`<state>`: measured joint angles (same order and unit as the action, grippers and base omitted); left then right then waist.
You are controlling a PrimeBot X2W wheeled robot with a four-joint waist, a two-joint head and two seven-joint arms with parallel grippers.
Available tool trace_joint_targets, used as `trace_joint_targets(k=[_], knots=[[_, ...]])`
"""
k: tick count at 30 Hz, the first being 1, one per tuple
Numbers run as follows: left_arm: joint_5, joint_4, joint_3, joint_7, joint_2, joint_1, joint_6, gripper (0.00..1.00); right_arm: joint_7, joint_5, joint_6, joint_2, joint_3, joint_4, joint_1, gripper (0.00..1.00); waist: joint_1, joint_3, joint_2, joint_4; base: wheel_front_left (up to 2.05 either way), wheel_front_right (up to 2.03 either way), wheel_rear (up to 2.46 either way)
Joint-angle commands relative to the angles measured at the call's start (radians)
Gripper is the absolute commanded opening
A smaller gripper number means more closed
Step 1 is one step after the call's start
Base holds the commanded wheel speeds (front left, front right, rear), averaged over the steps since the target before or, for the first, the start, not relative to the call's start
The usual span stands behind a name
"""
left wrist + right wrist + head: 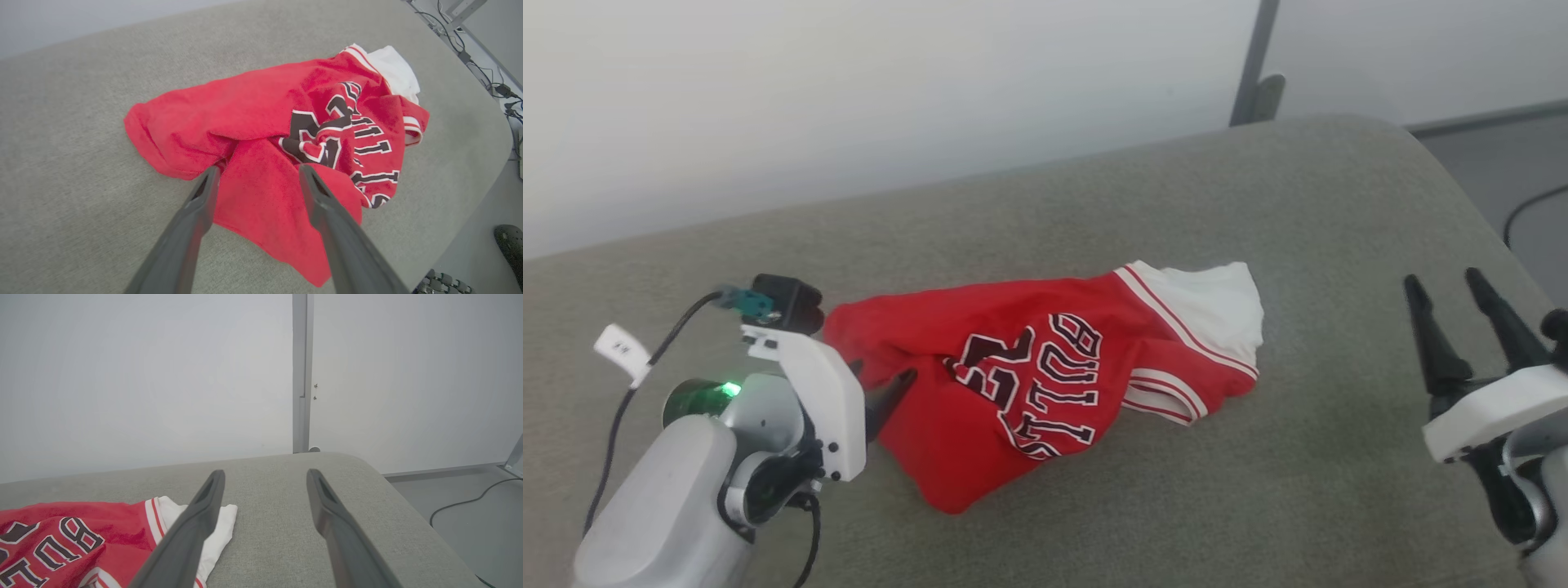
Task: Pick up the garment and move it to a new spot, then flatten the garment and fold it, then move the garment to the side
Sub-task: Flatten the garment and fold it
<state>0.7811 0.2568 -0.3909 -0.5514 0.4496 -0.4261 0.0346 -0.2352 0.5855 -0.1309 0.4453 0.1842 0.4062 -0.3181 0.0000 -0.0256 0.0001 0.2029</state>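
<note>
The garment (1029,384), a red jersey with white sleeves and black "BULLS 23" lettering, lies crumpled in the middle of the grey cushioned surface (1094,212). My left gripper (882,384) is at its left edge, open, its two fingers straddling a red fold of the garment (261,134) in the left wrist view. My right gripper (1450,298) hovers open at the far right, well apart from the cloth. In the right wrist view the garment (81,535) lies to the lower left of the right gripper (265,477), its white sleeve (220,522) partly behind the left finger.
The grey surface ends in a rounded edge at the right (1462,188), with floor and a black cable (1531,204) beyond. A white wall with a grey post (1258,57) stands behind. Cables and a metal frame (482,61) lie past the right edge.
</note>
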Motion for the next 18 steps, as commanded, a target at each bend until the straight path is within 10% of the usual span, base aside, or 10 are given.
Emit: trace_joint_targets(k=[1,15,16,17,18], knots=[[0.003,0.014,-0.01,-0.032,-0.002,-0.018,-0.011,1.0,0.01,-0.011,0.0,-0.017,-0.014,-0.022,0.014,1.0,0.0,-0.019,-0.0001,0.021,0.0,0.0,0.0],[-0.027,0.248,-0.099,-0.194,-0.033,-0.138,-0.025,1.0,0.082,-0.067,0.0,-0.097,-0.063,-0.175,0.057,1.0,0.0,-0.105,-0.0001,0.091,0.0,0.0,0.0],[-0.032,0.266,-0.108,-0.197,-0.035,-0.145,-0.018,0.37,0.085,-0.068,0.0,-0.102,-0.065,-0.182,0.059,1.0,0.0,-0.11,-0.0001,0.091,0.0,0.0,0.0],[-0.038,0.281,-0.114,-0.196,-0.036,-0.153,-0.012,0.0,0.086,-0.069,0.0,-0.105,-0.069,-0.189,0.061,1.0,0.0,-0.114,-0.0001,0.091,0.0,0.0,0.0],[-0.035,0.298,-0.116,-0.198,-0.041,-0.156,-0.008,0.0,0.086,-0.071,0.0,-0.107,-0.072,-0.194,0.063,1.0,0.0,-0.117,-0.0001,0.09,0.0,0.0,0.0]])
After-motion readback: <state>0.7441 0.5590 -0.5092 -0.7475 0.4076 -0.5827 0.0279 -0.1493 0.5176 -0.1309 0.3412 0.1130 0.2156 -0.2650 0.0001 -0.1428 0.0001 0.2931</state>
